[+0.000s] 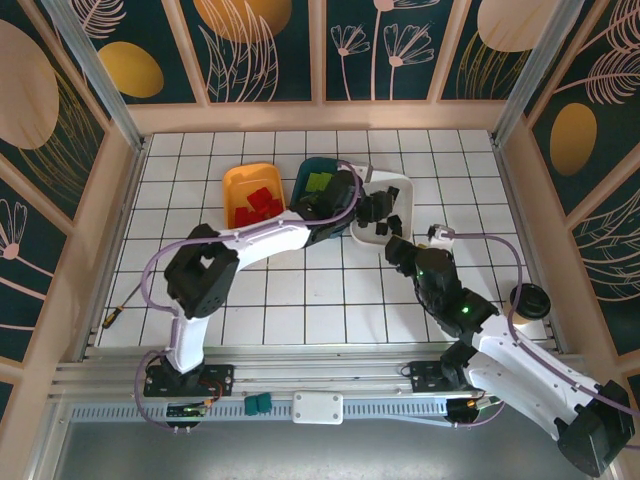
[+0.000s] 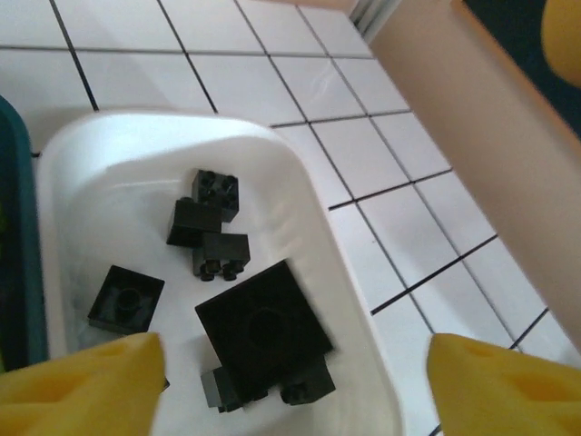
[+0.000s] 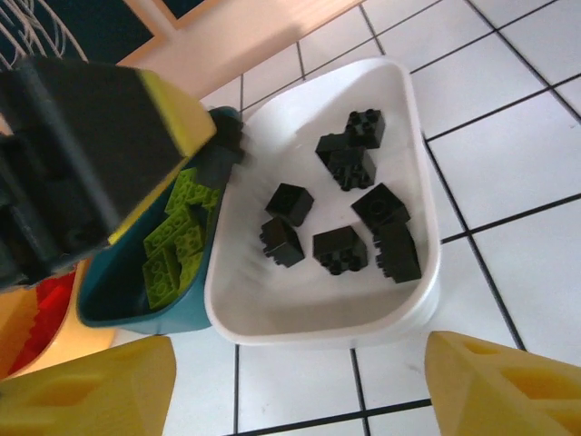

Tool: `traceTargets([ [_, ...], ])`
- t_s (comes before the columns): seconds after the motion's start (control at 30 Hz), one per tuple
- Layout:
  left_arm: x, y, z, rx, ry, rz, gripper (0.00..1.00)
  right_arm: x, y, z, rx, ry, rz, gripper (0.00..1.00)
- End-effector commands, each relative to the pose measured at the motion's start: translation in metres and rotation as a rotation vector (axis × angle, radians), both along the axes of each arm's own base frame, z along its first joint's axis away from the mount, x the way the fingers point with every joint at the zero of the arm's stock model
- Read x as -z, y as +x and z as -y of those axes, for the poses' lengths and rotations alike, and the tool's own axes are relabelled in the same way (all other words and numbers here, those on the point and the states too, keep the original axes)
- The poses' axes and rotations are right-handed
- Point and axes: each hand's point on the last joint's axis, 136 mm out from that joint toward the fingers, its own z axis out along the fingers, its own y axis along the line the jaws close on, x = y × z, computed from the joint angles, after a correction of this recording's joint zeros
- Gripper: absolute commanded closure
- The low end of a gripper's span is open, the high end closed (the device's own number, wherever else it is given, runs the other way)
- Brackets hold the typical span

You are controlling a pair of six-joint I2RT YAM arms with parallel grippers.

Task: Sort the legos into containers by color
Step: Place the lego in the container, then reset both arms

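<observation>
Three containers stand side by side at the back of the table. The orange tub holds red legos. Lime green legos lie in the dark teal tub. The white tub holds several black legos. My left gripper hangs open over the white tub. A blurred black brick falls below it, clear of both fingers. My right gripper stands open and empty at the white tub's near edge.
A paper cup stands at the right beside my right arm. A small white part of my right gripper shows right of the white tub. A white rounded box and two teal blocks sit on the front rail. Wooden walls enclose the table.
</observation>
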Motion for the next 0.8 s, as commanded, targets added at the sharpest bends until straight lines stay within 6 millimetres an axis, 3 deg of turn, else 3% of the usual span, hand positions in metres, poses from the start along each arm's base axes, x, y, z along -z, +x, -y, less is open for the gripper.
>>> traceTargets([
  [0.0,-0.006,0.006,-0.011,-0.029,0.06,0.013,0.05,-0.001,0.002,0.013,0.056,-0.043,0.001,0.21],
  [0.13,-0.046,0.007,-0.049,-0.112,0.026,0.086,0.01,-0.012,0.01,0.016,0.083,-0.085,0.032,0.18],
  [0.17,-0.056,0.006,-0.065,-0.142,0.011,0.103,0.01,-0.016,0.012,0.017,0.093,-0.094,0.047,0.16],
  [0.23,-0.057,0.004,-0.099,-0.205,-0.004,0.108,0.01,-0.021,0.017,0.02,0.118,-0.113,0.071,0.13],
  [0.3,-0.076,0.0,-0.146,-0.298,-0.025,0.153,0.01,-0.025,0.021,0.022,0.131,-0.142,0.096,0.08],
  [0.37,-0.08,-0.001,-0.191,-0.395,0.009,0.188,0.01,-0.026,0.025,0.027,0.164,-0.165,0.123,0.01],
  [0.53,-0.075,-0.017,-0.299,-0.655,0.197,0.289,0.01,-0.027,0.032,0.036,0.218,-0.161,0.133,0.01],
  [0.77,-0.091,-0.046,-0.402,-0.963,0.384,0.565,0.01,-0.026,0.052,0.054,0.277,-0.153,0.143,0.01],
])
